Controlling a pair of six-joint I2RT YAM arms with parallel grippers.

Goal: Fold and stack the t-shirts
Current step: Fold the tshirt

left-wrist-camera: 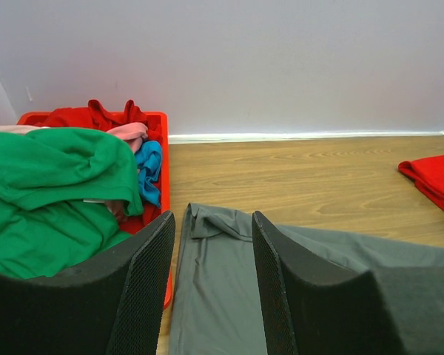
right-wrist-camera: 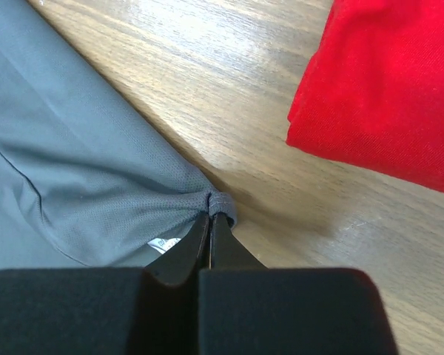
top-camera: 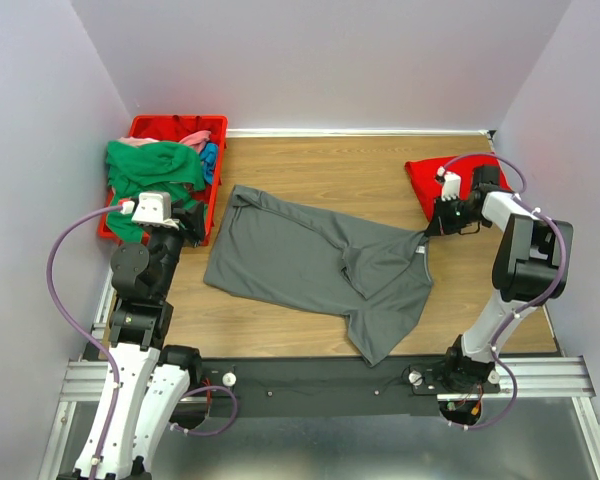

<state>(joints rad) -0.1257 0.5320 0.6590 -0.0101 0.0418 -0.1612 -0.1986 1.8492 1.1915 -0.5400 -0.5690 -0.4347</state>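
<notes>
Top external view, reading from the left: the red bin [top-camera: 180,121] in the far corner holds a heap with the green t-shirt [top-camera: 150,165] uppermost and the pink t-shirt [top-camera: 193,138] and blue t-shirt [top-camera: 210,158] peeking out behind. Just beside the bin hangs the left claw [left-wrist-camera: 213,222], jaws apart and nothing between them, looking along the left end of the dark grey t-shirt [top-camera: 300,260]. That shirt lies spread on the tabletop [top-camera: 330,160], its long axis running from the bin down towards the right arm's base. At its right-hand edge the right claw [right-wrist-camera: 209,220] is pinched together on a bunched bit of cloth by the neck label. Near that, but apart from it, sits the folded red t-shirt [top-camera: 430,180]. By my reckoning the left arm is nearer the shirt's free end.
</notes>
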